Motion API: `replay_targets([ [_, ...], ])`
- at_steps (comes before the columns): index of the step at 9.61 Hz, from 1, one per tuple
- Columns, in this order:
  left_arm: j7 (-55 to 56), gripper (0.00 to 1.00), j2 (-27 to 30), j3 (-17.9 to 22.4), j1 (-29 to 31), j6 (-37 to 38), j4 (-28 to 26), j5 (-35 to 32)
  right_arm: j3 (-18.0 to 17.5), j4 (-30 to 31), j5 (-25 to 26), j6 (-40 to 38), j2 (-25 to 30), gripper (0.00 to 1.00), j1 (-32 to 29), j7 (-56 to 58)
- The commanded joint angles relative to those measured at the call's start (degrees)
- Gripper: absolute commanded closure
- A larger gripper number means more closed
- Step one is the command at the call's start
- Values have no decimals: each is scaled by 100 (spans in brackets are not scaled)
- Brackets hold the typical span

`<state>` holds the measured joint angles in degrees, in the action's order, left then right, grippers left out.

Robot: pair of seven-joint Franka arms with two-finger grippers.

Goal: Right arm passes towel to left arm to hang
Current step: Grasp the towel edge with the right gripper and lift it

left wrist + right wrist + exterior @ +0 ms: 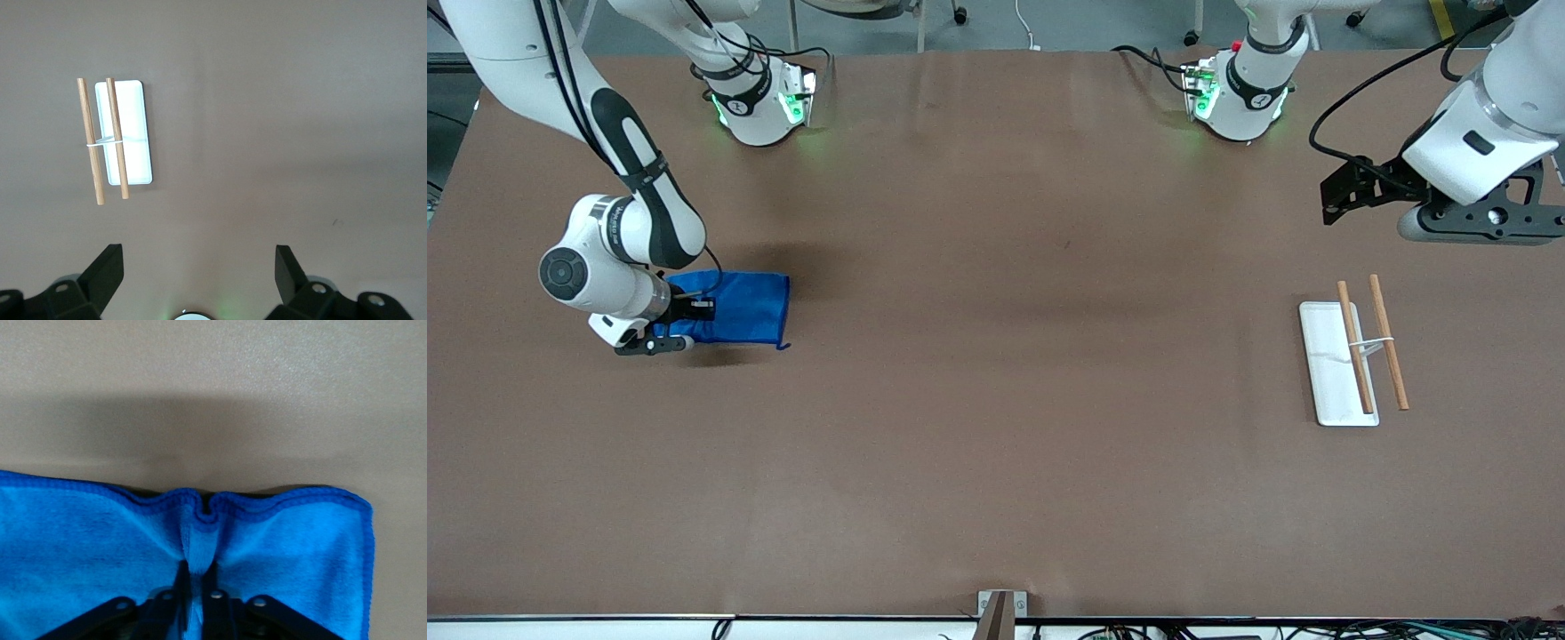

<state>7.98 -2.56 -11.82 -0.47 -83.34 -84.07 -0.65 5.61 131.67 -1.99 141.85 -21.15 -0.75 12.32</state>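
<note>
The bright blue towel (738, 308) lies flat on the brown table at the right arm's end. My right gripper (679, 311) is down on the towel's edge and shut on a pinched fold of it. In the right wrist view the cloth (287, 553) bunches up between the two fingers (215, 600). The white rack (1336, 373) with two wooden rods (1387, 342) lies at the left arm's end; it also shows in the left wrist view (133, 133). My left gripper (1343, 200) is open and empty, waiting high over the table near the rack.
The two robot bases (760, 98) stand along the table's edge farthest from the front camera. A small bracket (996, 613) sits at the table's edge nearest the front camera.
</note>
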Motion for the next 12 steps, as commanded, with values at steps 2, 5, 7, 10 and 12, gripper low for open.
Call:
replay_targets([
  [2, 54, 0, -191, -31, -58, 20, -40, 21, -16, 70, -91, 45, -47, 100, 40, 17],
  [5, 80, 0, -394, -31, -225, -7, -22, 12, -51, 17, -91, -69, 163, 100, 40, -10],
  [7, 80, 0, -587, -83, -321, -155, 65, 21, -138, -289, -274, -690, 391, 100, 49, -10],
  [10, 72, 0, -658, -84, -296, -147, 66, 3, -445, -1218, -1160, -1919, 542, 100, 57, -1],
  [12, 45, 0, -667, -93, -321, -156, 75, 21, -472, -1940, -1819, -2615, 533, 100, 118, 8],
])
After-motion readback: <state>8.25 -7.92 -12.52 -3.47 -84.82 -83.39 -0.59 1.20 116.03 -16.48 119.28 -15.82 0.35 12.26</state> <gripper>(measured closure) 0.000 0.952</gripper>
